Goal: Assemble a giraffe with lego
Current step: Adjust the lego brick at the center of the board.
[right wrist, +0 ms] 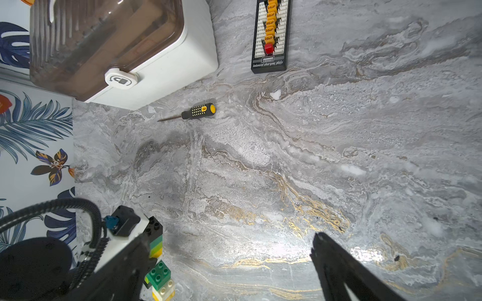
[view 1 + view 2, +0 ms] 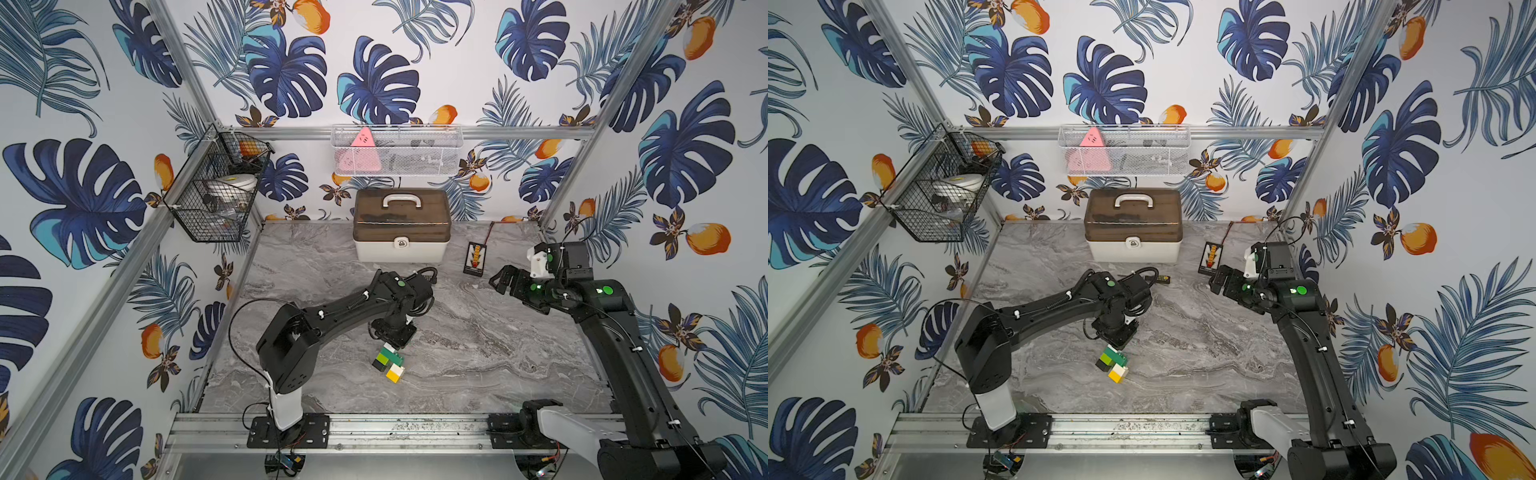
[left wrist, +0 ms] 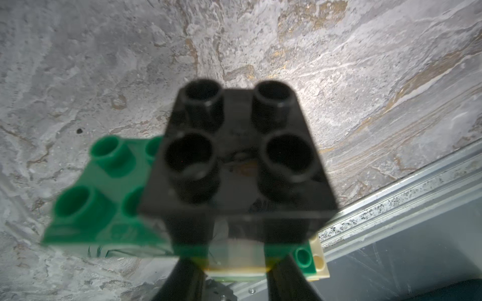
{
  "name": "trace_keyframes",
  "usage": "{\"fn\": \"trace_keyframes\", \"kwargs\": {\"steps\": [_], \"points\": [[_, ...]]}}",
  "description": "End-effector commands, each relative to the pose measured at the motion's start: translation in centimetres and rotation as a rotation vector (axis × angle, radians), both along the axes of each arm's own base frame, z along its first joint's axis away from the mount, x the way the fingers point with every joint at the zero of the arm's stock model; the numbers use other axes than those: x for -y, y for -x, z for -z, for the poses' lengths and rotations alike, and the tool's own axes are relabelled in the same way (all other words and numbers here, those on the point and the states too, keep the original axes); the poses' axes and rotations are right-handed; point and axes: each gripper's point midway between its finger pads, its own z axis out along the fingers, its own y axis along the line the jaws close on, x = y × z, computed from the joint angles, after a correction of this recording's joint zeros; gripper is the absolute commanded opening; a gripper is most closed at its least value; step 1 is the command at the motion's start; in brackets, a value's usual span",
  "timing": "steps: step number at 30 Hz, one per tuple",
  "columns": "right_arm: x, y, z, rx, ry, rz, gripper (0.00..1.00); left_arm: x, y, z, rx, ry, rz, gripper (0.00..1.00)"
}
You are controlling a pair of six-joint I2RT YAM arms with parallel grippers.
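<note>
Left gripper (image 2: pixel 390 341) clamped on the giraffe (image 2: pixel 388 361), black brick (image 3: pixel 234 161) projecting past its fingers (image 3: pixel 180 281). Right gripper (image 2: pixel 500 279) spread wide, empty, well apart.

giraffe (image 3: pixel 240 161) blurred up close, left fingers (image 3: pixel 182 281) cropped

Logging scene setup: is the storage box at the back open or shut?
Shut: its brown lid sits flush on the white base, latch over the seam.

The giraffe (image 2: pixel 388 360) is striped in green, lime, white, yellow and black. The desk (image 2: pixel 478 353) is veined in grey marble with gold streaks. The walls (image 2: pixel 457 75) are patterned with blue leaves and orange fruit.
</note>
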Motion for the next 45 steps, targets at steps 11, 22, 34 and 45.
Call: {"fn": "trace_keyframes", "kwargs": {"steps": [11,22,34,45], "points": [[1.5,-0.3,-1.4,0.090,0.178,-0.031,0.99,-0.6,0.2,1.8,-0.117,-0.142,0.034,0.02],[2.4,-0.3,-2.3,0.121,0.253,-0.012,0.99,-0.6,0.6,4.2,-0.168,-0.179,0.034,0.04],[2.4,-0.7,-2.4,0.126,0.253,-0.007,0.99,0.0,0.4,4.8,-0.152,-0.141,-0.011,0.60],[1.5,-0.8,-1.0,0.091,0.213,-0.038,0.99,-0.4,-0.6,0.8,-0.037,-0.072,-0.057,0.75]]}}
